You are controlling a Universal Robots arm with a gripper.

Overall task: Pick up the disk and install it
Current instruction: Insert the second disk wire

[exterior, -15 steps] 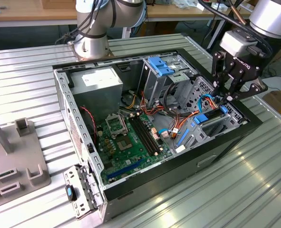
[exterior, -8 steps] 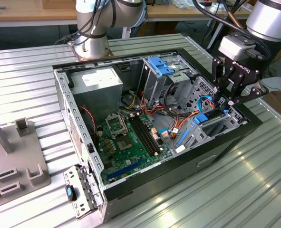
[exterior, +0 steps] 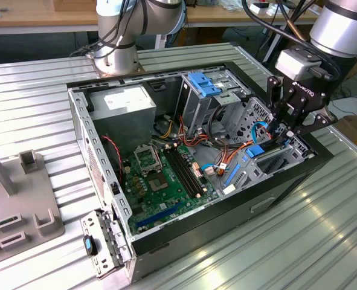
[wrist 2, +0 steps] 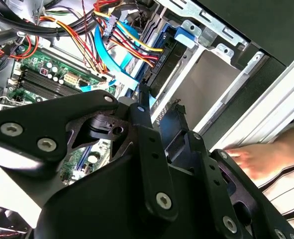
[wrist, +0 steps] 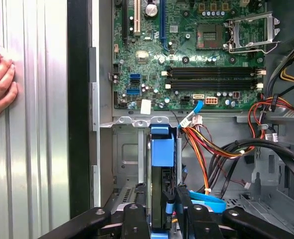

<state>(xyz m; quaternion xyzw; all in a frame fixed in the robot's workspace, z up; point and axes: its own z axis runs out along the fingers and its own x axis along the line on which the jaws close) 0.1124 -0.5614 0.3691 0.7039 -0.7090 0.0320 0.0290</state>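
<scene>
- So, exterior view: the gripper (exterior: 285, 128) hangs over the drive bay at the open computer case's (exterior: 81, 130) right end as this view has it. Blue bit below it is probably the disk (exterior: 255, 151). Motherboard (exterior: 160, 181) lies in the middle, power supply (exterior: 128, 104) in the far corner.
- Second wrist view: black gripper body up close, cables (wrist 2: 117, 35) and the metal bay beyond. A person's hand (wrist 2: 266, 157) rests just outside the case.
- First wrist view: the disk (wrist: 162, 149) stands on edge in the bay, blue rail up, between the fingers (wrist: 133, 221). Not clamped on it yet.
</scene>
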